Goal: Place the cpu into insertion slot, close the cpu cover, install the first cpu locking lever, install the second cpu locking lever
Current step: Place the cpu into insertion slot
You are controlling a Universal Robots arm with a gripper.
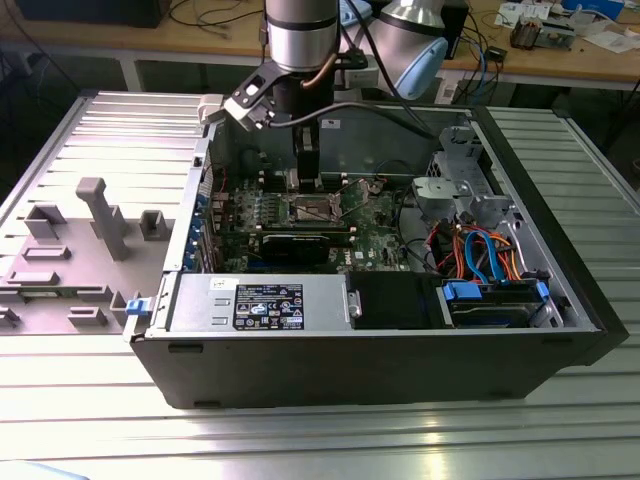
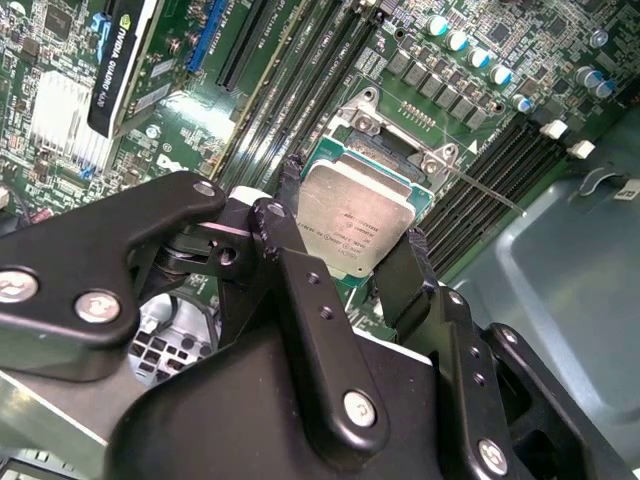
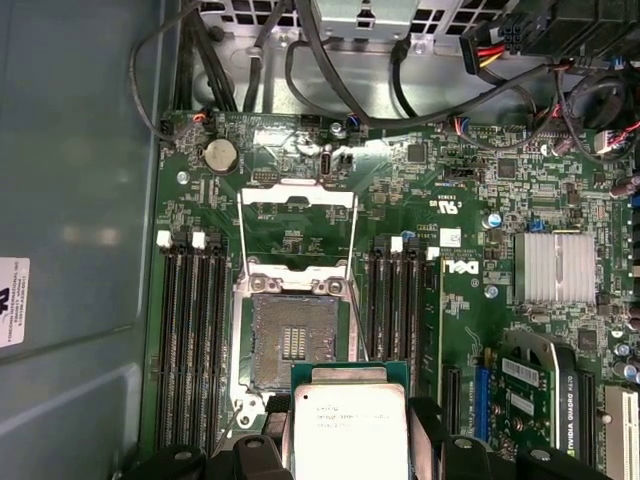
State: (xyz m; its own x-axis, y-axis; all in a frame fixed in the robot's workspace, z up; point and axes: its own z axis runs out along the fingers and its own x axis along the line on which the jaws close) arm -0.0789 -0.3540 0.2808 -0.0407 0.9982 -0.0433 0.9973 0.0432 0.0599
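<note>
grey tray (image 1: 60, 270): It lies on the metal table (image 1: 300, 440), on the exterior view's left, just beside the computer case (image 1: 350, 370). Small grey blocks stick up from it.
computer case: It sits in the middle of the table, open on top. A green board (image 3: 460, 200) lies inside.
gripper (image 2: 345, 240): In the exterior view it hangs down into the case, over the green board. Its two black fingers (image 2: 300, 290) squeeze the cpu (image 3: 350, 435), one on each side.
cpu: A flat silver square, held tight between the fingers. It is up above the board, near the insertion slot (image 3: 293, 340), and not in it yet.
insertion slot: A square hole with a silver rim. Its dark middle is bare. Long black memory slots (image 3: 190, 340) run on both sides of it.
cpu cover (image 3: 330, 197): The silver frame is flipped open, just beside the slot.
blue cables (image 1: 490, 265): A bunch inside the case, on the exterior view's right, well apart from the gripper.
</note>
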